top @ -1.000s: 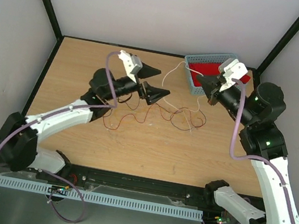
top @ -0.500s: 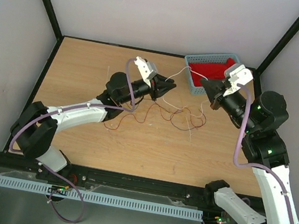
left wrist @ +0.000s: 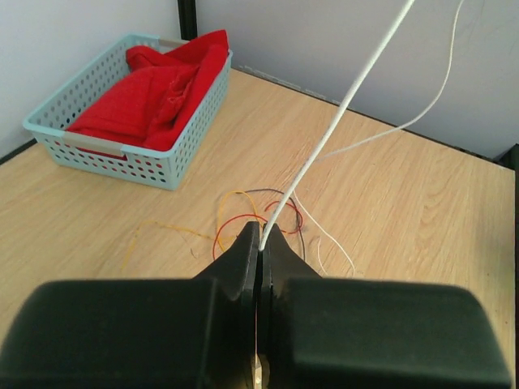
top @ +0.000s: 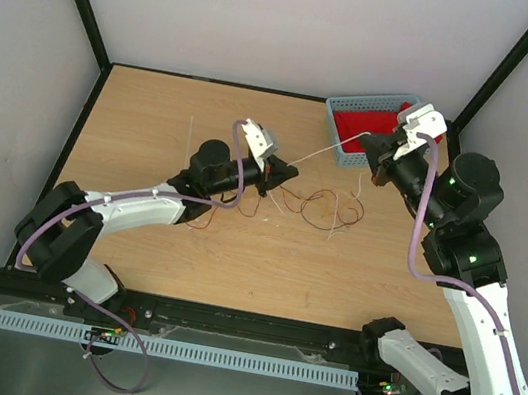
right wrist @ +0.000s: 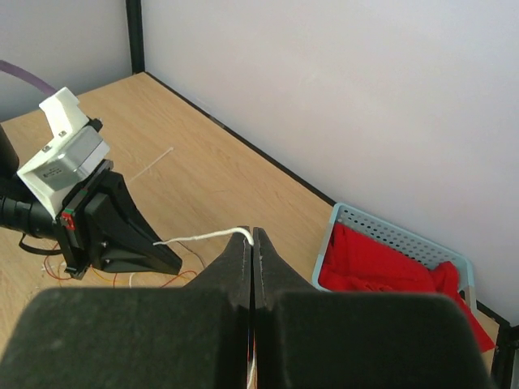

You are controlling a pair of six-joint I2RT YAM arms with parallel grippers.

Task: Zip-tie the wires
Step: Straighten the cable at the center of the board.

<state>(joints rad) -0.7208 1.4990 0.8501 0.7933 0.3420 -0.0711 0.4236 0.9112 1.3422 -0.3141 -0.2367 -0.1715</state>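
Note:
The wires [top: 315,206] lie loosely curled on the wooden table, thin red, orange and dark brown strands; they also show just past the left jaws [left wrist: 251,217]. A thin white zip tie [top: 332,152] stretches taut through the air between both grippers. My left gripper [top: 286,173] is shut on its lower end [left wrist: 261,232], well above the wires. My right gripper [top: 378,157] is shut on the other end [right wrist: 253,235], raised beside the basket. The tie [right wrist: 199,237] runs from the right jaws to the left fingertips [right wrist: 166,258].
A light blue basket [top: 341,120] holding a red cloth [top: 379,126] stands at the back right corner, close to the right gripper. A loose white strip [top: 191,131] lies on the table at left. Thin white strands [top: 348,208] trail among the wires.
My left gripper has moved right and down over the wires and shut on the free end of the white tie, which now runs straight. The right gripper stayed shut, shifting only slightly.

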